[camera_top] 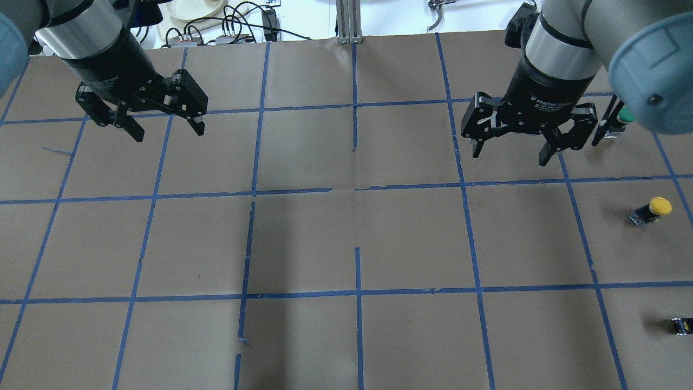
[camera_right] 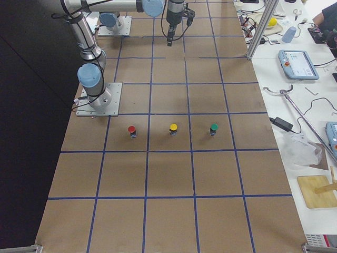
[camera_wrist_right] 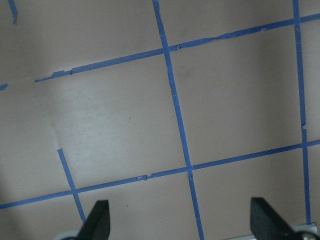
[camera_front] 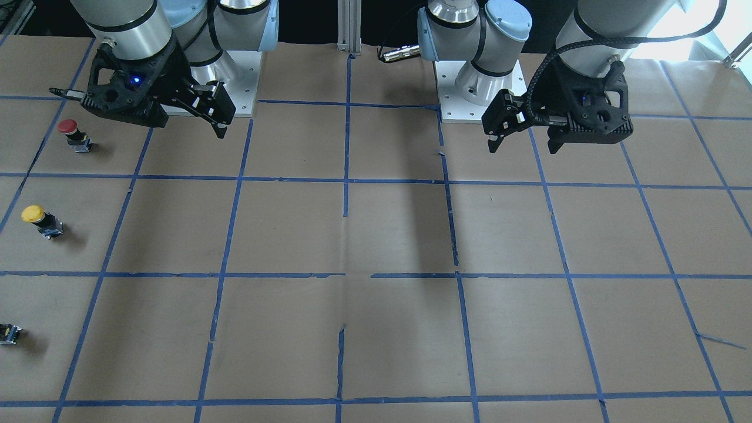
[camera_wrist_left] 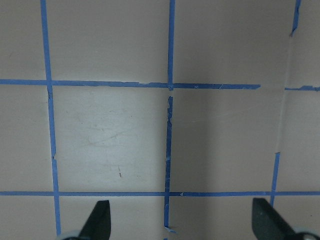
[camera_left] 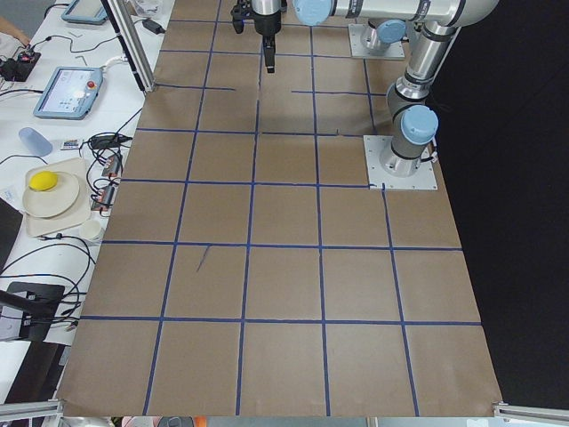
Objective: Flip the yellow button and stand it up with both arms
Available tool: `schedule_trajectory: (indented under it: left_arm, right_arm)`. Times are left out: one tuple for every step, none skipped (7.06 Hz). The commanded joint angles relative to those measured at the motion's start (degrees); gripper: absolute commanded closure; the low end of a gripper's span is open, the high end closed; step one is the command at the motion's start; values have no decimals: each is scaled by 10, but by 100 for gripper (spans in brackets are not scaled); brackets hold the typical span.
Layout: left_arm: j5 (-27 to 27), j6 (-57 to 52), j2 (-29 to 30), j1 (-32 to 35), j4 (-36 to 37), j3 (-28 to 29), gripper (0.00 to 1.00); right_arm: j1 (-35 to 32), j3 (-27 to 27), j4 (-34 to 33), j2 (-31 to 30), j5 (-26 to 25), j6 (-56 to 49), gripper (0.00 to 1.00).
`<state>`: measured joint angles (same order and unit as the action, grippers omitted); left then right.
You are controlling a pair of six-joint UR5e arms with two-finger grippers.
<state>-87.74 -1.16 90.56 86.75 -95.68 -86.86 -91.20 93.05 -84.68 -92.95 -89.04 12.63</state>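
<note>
The yellow button (camera_front: 40,220) stands upright, yellow cap on top, well in from the table's edge on my right side. It also shows in the overhead view (camera_top: 651,210) and the exterior right view (camera_right: 173,129). My right gripper (camera_top: 509,157) is open and empty, high above the table, inward of the button; it also shows in the front view (camera_front: 185,126) and its own wrist view (camera_wrist_right: 181,220). My left gripper (camera_top: 168,132) is open and empty, high over the far left squares, also in the front view (camera_front: 523,148). Neither wrist view shows the button.
A red-capped button (camera_front: 73,134) stands nearer my base and a green-capped one (camera_top: 622,116) farther out, in line with the yellow button. A small dark block (camera_top: 682,325) is cut off by the view's edge. Brown paper with a blue tape grid (camera_top: 357,195) covers the table.
</note>
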Motion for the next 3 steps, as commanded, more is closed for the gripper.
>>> schedule_trajectory:
  left_arm:
    - [-35,-2,1,6,-1,-6,0]
    - [-31,-2,3,8,0,-2,0]
    - [-30,-2,-2,11,-1,-8,0]
  right_arm:
    - [2,-1,2,-3,4,-1,0]
    - [2,-1,2,-7,5,-1,0]
    - [2,-1,2,-12,5,-1,0]
